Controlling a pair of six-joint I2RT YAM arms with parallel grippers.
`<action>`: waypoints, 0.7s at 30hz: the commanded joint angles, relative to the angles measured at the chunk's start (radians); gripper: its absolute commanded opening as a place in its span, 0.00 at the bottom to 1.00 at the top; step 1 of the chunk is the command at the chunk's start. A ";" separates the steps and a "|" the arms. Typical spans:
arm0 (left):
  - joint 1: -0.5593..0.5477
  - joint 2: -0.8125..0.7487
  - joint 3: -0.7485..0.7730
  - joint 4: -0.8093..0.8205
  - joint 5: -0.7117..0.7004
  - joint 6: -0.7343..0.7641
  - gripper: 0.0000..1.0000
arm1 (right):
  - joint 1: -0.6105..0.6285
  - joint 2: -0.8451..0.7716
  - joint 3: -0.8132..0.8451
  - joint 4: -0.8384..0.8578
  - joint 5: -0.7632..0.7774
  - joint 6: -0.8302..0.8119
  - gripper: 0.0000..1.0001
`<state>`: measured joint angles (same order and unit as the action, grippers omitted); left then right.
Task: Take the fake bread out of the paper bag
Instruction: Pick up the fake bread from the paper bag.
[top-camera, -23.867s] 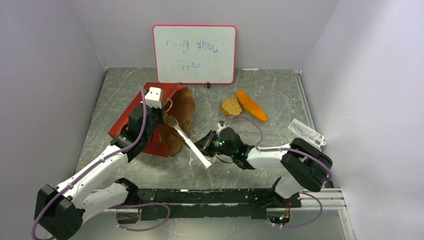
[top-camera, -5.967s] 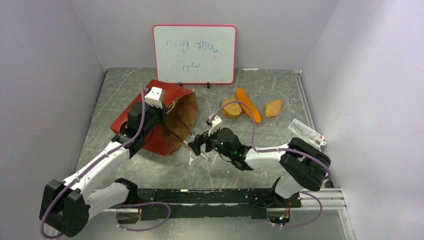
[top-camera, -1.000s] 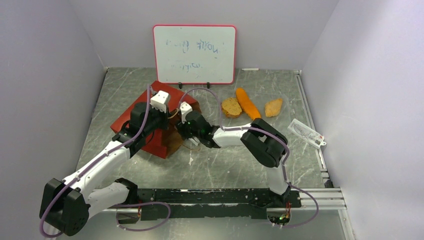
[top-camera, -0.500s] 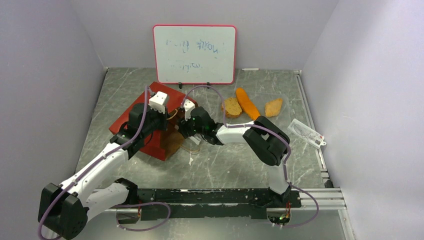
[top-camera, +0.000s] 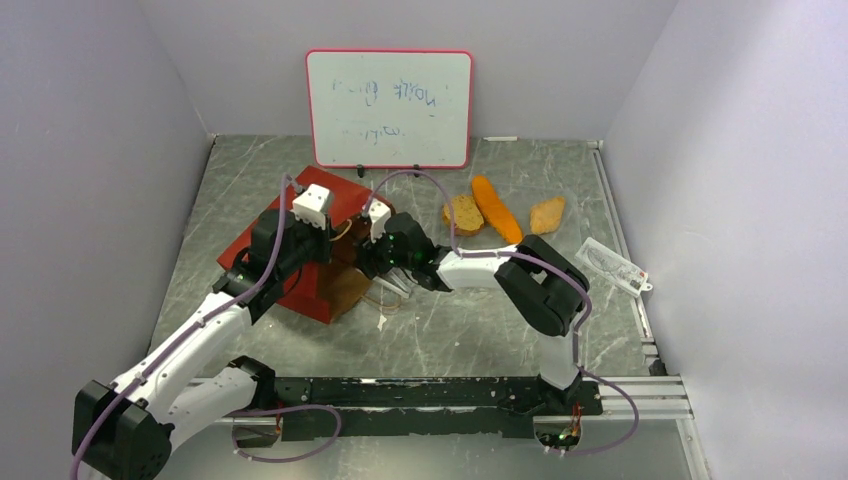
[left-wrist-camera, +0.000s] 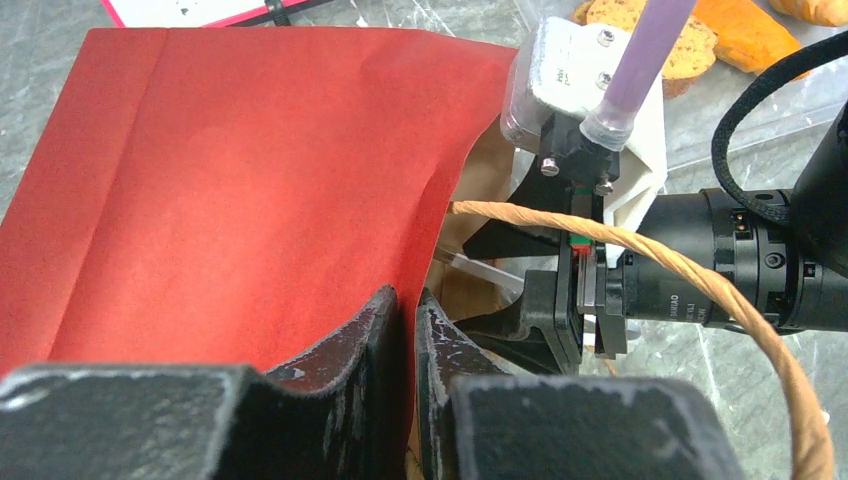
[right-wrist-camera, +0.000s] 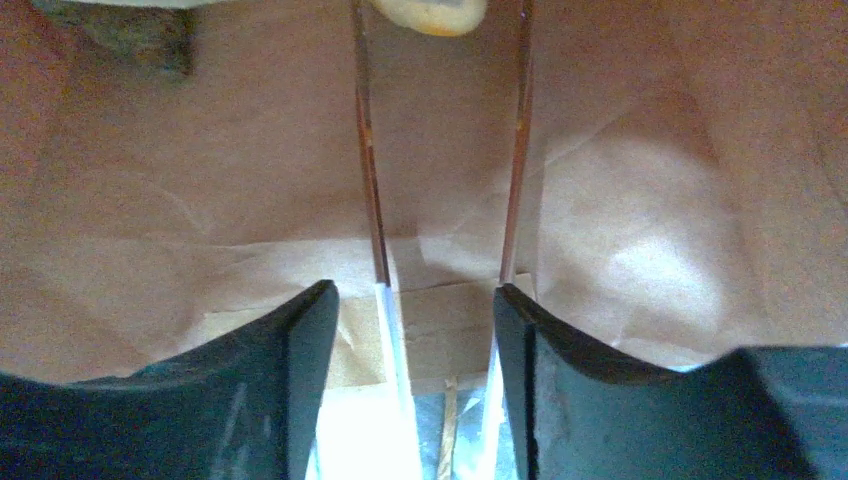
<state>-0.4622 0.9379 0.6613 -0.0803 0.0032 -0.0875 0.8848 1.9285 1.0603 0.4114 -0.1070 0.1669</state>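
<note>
The red paper bag (top-camera: 325, 195) lies on its side, mouth to the right. My left gripper (left-wrist-camera: 408, 310) is shut on the bag's (left-wrist-camera: 250, 180) upper edge and holds the mouth up. My right gripper (right-wrist-camera: 415, 290) is at the mouth, open around clear tongs (right-wrist-camera: 372, 180) that reach inside over the brown paper. A pale roll (right-wrist-camera: 428, 10) lies just beyond the tong tips. On the table to the right lie a round brown slice (top-camera: 463, 214), a long orange loaf (top-camera: 497, 210) and a tan roll (top-camera: 547, 214).
A whiteboard (top-camera: 389, 108) stands against the back wall behind the bag. A clear plastic packet (top-camera: 610, 265) lies near the right wall. The bag's tan loop handle (left-wrist-camera: 700, 290) arches over my right wrist. Grey walls close in both sides.
My right gripper has moved in to the bag's mouth, its jaws a little wider on the tongs. The left gripper has drawn the bag's edge a little toward the front.
</note>
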 joint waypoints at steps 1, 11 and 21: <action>-0.006 -0.009 0.030 -0.016 -0.001 -0.021 0.07 | 0.002 -0.033 -0.029 -0.011 0.046 -0.040 0.63; -0.005 0.026 0.064 -0.061 0.053 -0.021 0.07 | 0.016 -0.052 -0.130 0.024 0.107 -0.078 0.82; -0.006 0.026 0.081 -0.078 0.071 -0.039 0.07 | 0.017 0.014 -0.114 0.065 0.081 -0.077 0.78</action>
<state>-0.4622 0.9688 0.6987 -0.1497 0.0315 -0.1036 0.8978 1.9018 0.9348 0.4309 -0.0189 0.1036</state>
